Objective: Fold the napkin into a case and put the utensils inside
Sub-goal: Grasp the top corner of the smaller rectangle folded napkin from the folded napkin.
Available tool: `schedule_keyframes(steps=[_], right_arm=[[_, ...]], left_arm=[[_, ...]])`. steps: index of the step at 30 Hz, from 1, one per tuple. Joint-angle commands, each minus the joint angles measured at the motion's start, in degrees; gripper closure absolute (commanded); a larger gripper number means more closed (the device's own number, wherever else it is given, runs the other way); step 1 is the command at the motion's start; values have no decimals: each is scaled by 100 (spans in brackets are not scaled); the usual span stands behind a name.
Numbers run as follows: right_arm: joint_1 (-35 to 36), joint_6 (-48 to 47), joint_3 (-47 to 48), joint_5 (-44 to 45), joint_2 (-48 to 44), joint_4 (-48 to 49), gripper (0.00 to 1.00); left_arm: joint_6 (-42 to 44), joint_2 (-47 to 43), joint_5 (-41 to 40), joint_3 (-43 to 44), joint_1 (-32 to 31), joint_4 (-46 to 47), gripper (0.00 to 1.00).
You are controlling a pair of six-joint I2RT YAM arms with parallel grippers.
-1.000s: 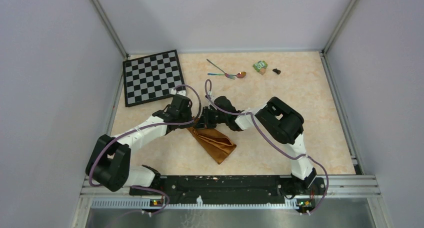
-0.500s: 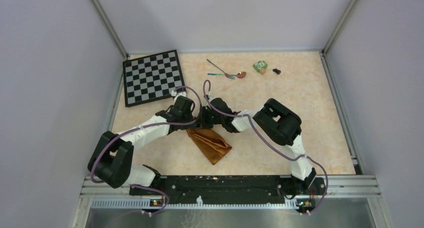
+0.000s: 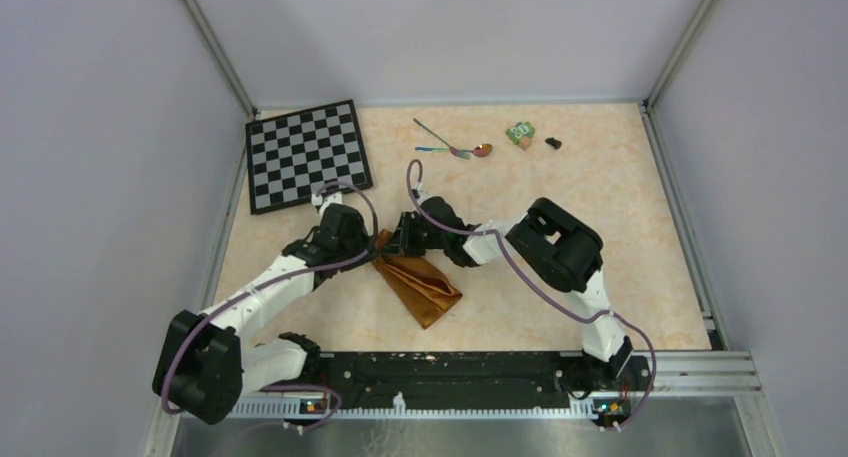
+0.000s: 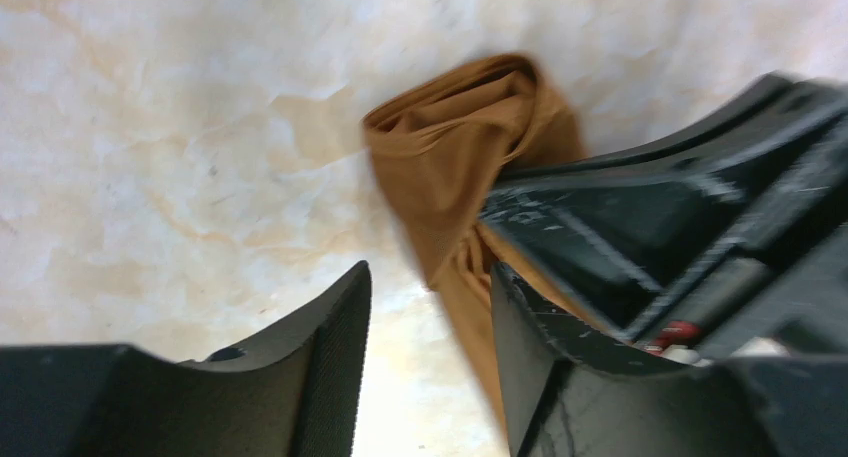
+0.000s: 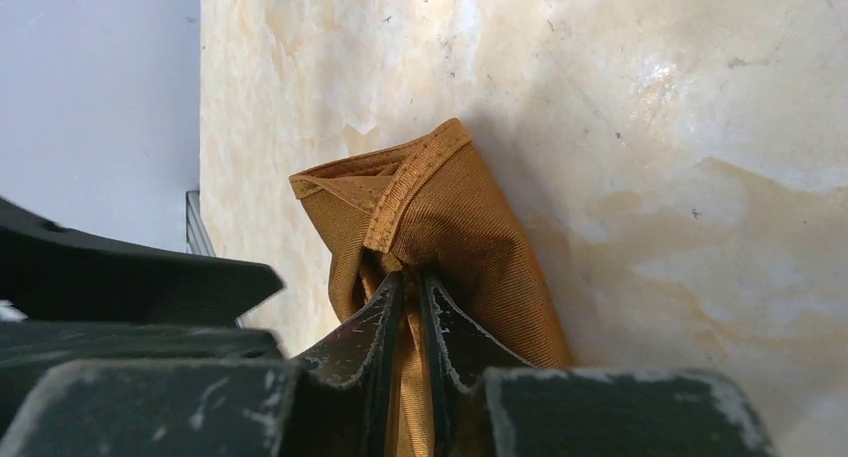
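Note:
The orange-brown napkin (image 3: pixel 425 287) lies bunched in a long folded strip on the table's middle. My right gripper (image 3: pixel 398 243) is shut on its upper left end; the right wrist view shows cloth (image 5: pixel 440 217) pinched between the jaws. My left gripper (image 3: pixel 362 249) is open and empty just left of that end; in the left wrist view (image 4: pixel 430 302) the cloth (image 4: pixel 450 157) hangs ahead of its jaws, beside the right gripper's black body. The two utensils (image 3: pixel 452 147), a spoon with a coppery bowl and a thin piece crossing it, lie at the far middle.
A black-and-white chessboard (image 3: pixel 305 154) lies at the far left. A small green block (image 3: pixel 519 132) and a small black piece (image 3: pixel 553 142) sit at the far right of the utensils. Metal rails edge the table.
My left gripper has let go of the napkin's end and drawn back to the left. My right gripper has kept its hold and shifted slightly left with the cloth.

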Motion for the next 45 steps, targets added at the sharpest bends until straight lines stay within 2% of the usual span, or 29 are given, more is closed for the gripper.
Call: schedule_keyframes(steps=[1,3,7,9,13,15,18,25,29,33,39,45], right_arm=[[45,-196,-78,148,-61,-255,88],[58,-132,-73,85,-100,-189,89],[165,-43,113,36,-75,-247,94],[249,19,293,-29,20,-317,96],[387,81,593,-59,173,-420,98],[368,133,609,-67,180,-382,97],[287,12,507,-26,119,-498,96],[21,-94,-109,-79,-27,-286,95],[-30,-136,-305,-149,-77,-186,95],[-31,-147,-353,-144,-121,-142,95],[-26,-246,-323,-92,-274,-232,98],[-5,-357,-253,-100,-351,-330,100]], left_arm=[[-271,123,176,-533,69,411,53],[-289,368,342,-555,69,532,64],[-326,841,905,-632,53,1007,76],[-369,1044,1044,-671,-15,1253,78],[-444,1546,970,-447,-558,1416,83],[-522,1679,848,-308,-715,1282,84],[-525,1483,670,-512,-629,1233,82],[-64,475,857,-535,-38,309,60],[81,-135,1298,-301,435,-1,57],[34,-79,1733,-112,627,298,64],[97,885,1969,359,630,581,80],[231,1450,1285,456,625,840,85]])
